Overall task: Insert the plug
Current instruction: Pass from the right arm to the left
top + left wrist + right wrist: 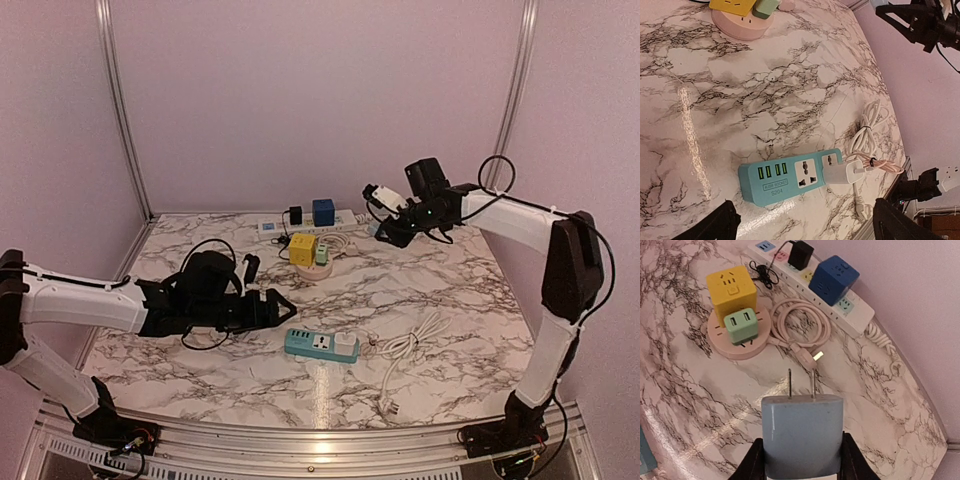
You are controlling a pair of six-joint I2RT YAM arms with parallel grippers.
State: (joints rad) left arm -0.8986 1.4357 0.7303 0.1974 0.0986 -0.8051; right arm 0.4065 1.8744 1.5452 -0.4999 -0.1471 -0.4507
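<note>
right wrist view, right hand (pixel 802 462) clenched on blue plug (pixel 802 432), prongs (pixel 789 384) pointing straight ahead, left hand (pixel 805 222) released wide

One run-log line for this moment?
left gripper: open, near teal power strip | right gripper: shut on blue plug | insertion: not yet

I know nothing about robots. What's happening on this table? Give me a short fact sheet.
Right pincer: shut on pale blue plug, held above table
Left pincer: open, empty, near teal strip
Teal strip: white charger plugged in
Round socket: yellow cube, green adapter on it
White strip: black adapter, blue cube on it
Plug inserted: not yet
</note>
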